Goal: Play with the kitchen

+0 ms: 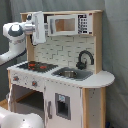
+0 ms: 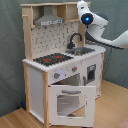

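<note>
The kitchen [image 1: 65, 85] is a tall light-wood and white toy with a black-red stovetop [image 1: 35, 66], a sink [image 1: 70, 74], a black faucet [image 1: 84, 59] and a microwave-style window [image 1: 65, 25] on top. In the second exterior view its grey hood [image 2: 49, 20] shows, and the windowed oven door [image 2: 67, 102] hangs open and tilted forward. My gripper [image 1: 39, 31] is up at the top shelf, beside the upper left corner in the first exterior view. In the second exterior view the gripper [image 2: 83, 7] sits above the faucet [image 2: 75, 39], with a blue light on the wrist.
The white arm [image 1: 12, 40] reaches in from the first exterior view's left and from the second exterior view's right [image 2: 112, 40]. A dark curtain [image 2: 10, 50] hangs behind the kitchen. The kitchen stands on a wooden floor [image 2: 20, 117].
</note>
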Robot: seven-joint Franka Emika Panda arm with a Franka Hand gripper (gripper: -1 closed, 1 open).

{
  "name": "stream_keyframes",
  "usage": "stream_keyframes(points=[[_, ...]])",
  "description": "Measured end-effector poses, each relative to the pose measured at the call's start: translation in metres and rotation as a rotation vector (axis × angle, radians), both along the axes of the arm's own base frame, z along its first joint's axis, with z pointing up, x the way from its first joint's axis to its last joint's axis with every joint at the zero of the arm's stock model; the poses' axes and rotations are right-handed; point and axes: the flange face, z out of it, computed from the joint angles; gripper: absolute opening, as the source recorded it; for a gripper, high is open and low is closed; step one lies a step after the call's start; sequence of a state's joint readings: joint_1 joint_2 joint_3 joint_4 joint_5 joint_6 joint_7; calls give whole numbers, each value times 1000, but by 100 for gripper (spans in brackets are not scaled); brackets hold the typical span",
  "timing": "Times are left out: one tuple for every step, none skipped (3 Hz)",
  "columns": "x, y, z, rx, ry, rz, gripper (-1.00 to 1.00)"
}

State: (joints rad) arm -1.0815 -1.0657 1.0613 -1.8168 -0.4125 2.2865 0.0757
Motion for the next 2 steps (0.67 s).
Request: stream_keyframes(points=[[-6,-11,-1,3,0,41,-100],[-14,-22,1,5,-9,87,-100]])
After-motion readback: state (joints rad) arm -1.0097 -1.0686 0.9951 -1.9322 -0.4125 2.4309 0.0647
